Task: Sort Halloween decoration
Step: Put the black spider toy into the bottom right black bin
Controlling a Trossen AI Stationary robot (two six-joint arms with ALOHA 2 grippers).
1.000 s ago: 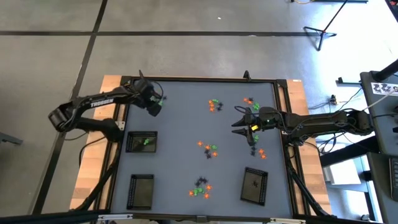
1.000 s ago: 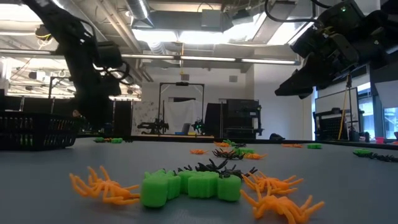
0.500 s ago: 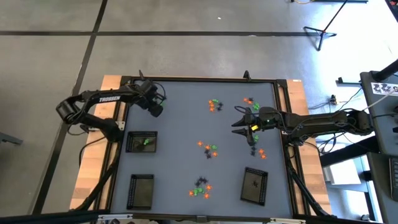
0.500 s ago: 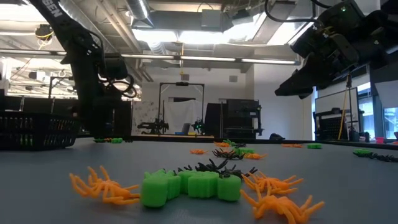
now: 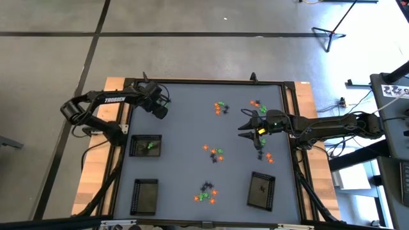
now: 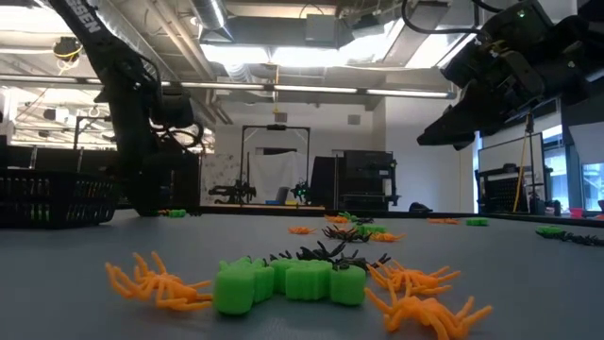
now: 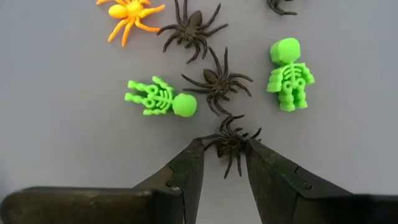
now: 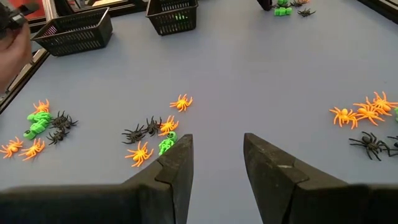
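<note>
From above, the left gripper [image 5: 159,110] sits low at the table's [image 5: 185,160] far left corner, while the right gripper [image 5: 246,126] hovers near scattered orange trinkets [image 5: 268,156]. Three black trays [image 5: 145,145] stand on the table, two along the left side and one at the near right. Level with the tabletop, green skeletons [image 6: 288,281] and orange spiders [image 6: 156,280] crowd the foreground. Past the left fingers [image 7: 186,168], parted narrowly, a black spider [image 7: 231,142] lies between the tips, another black spider [image 7: 216,82] and a green skeleton [image 7: 160,99] just beyond. Ahead of the right fingers [image 8: 177,165], parted and empty, orange spiders [image 8: 180,102] dot the mat.
</note>
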